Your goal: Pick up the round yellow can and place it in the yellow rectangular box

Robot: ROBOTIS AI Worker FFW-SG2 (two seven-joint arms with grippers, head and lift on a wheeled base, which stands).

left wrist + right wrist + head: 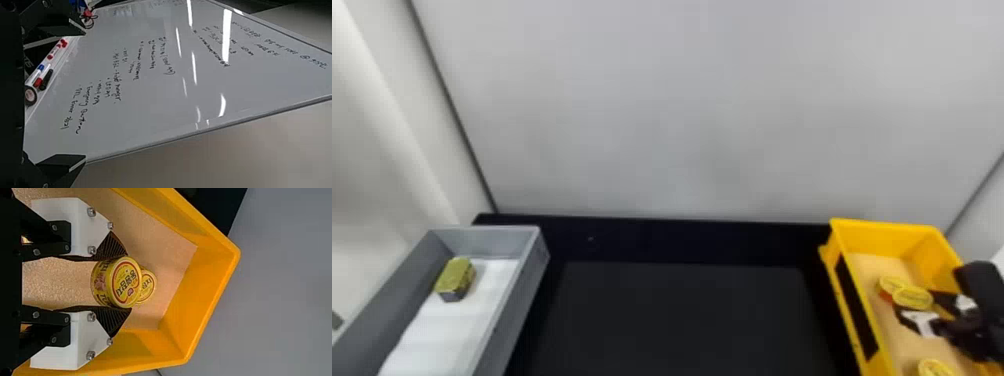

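In the head view my right gripper (922, 312) is inside the yellow box (882, 225) at the right, around a round yellow can (913, 298). Its two dark ridged pads touch opposite sides of the can (126, 282) in the right wrist view, where my right gripper (123, 282) is shut on it. A second round can (147, 286) is partly hidden behind the held one; the box's wall (203, 293) rises beyond. My left gripper (84, 94) stands open in the left wrist view, its fingers wide apart with nothing between them, facing a whiteboard.
At the head view's left, a grey box (529, 280) with a white lining holds a gold-topped tin (456, 280). The black table (682, 310) lies between the two boxes. Another yellow can (934, 368) is in the yellow box's near part. A pale wall stands behind.
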